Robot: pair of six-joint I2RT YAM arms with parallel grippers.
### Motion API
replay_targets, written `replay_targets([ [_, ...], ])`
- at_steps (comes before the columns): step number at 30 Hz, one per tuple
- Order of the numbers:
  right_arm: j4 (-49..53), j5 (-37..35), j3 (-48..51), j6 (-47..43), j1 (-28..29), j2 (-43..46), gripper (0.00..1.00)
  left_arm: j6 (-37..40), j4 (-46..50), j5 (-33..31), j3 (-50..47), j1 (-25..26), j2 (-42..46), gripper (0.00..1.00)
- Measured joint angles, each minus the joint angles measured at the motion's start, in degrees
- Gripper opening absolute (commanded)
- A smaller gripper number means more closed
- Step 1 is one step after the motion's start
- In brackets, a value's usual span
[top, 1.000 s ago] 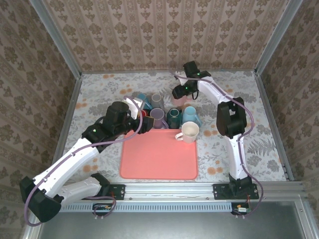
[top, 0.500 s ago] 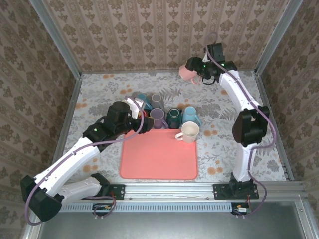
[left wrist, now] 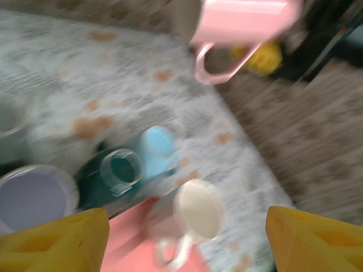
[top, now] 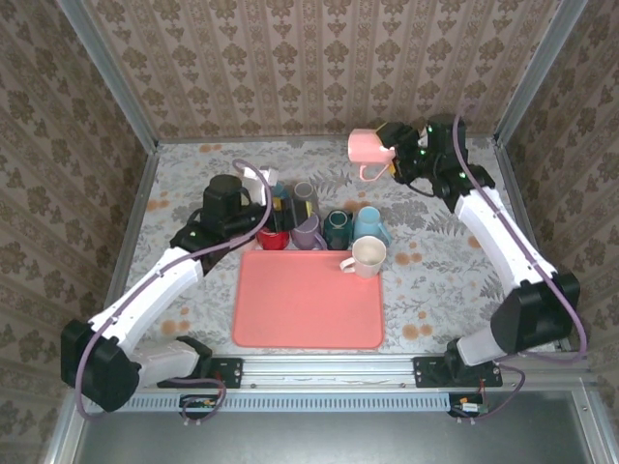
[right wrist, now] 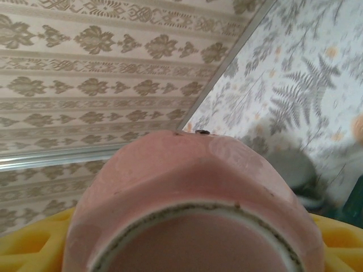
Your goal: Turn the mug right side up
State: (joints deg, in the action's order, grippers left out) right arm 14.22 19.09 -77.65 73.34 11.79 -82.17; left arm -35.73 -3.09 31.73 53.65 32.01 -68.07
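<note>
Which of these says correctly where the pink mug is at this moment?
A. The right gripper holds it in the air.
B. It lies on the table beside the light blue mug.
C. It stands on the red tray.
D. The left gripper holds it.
A: the pink mug is clamped in the right gripper, off the table, with its handle hanging downward; the left gripper is open and holds nothing.

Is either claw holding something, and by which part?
The right gripper holds the pink mug in the air, clamped across its body near the base, not the handle. The left gripper is open and empty.
</note>
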Motion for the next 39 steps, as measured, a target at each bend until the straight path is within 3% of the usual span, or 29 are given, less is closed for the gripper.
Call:
replay_targets([
  [5, -3.39, 0.92, 5.66, 5.46, 2.99, 6.91, 0.24, -15.72, -26.88, 8.37, -2.64, -0.24, -10.1, 0.78],
  [8, -5.92, 1.14, 7.39, 7.63, 4.9, 9.44, 0.24, -23.82, -38.21, 11.45, -2.73, -0.22, -16.52, 0.82],
  [11, -8.7, 1.29, 9.57, 9.6, 6.49, 11.28, 0.25, -31.06, -48.98, 14.34, -2.71, -0.17, -21.55, 1.0],
  [17, -11.5, 1.6, 12.63, 12.35, 8.0, 11.96, 0.24, -38.95, -61.66, 17.42, -2.64, 0.35, -25.57, 0.94],
  [27, -14.49, 2.73, 13.7, 15.3, 10.88, 11.96, 0.24, -34.95, -63.41, 17.79, -2.75, 1.73, -24.7, 0.65],
  [34, -16.5, 3.61, 13.73, 16.17, 11.8, 11.93, 0.23, -32.39, -64.46, 18.62, -3.32, 2.43, -24.13, 0.27],
  [36, -17.03, 3.98, 13.75, 16.85, 11.89, 11.96, 0.24, -31.67, -64.85, 18.95, -3.34, 2.49, -24.13, 0.11],
  [37, -17.35, 4.11, 13.75, 17.51, 11.89, 11.96, 0.26, -30.97, -65.46, 19.08, -3.37, 2.34, -24.13, 0.03],
  [39, -17.79, 4.17, 13.77, 17.7, 11.89, 11.96, 0.35, -30.67, -65.83, 19.3, -3.43, 2.23, -24.11, 0.0],
])
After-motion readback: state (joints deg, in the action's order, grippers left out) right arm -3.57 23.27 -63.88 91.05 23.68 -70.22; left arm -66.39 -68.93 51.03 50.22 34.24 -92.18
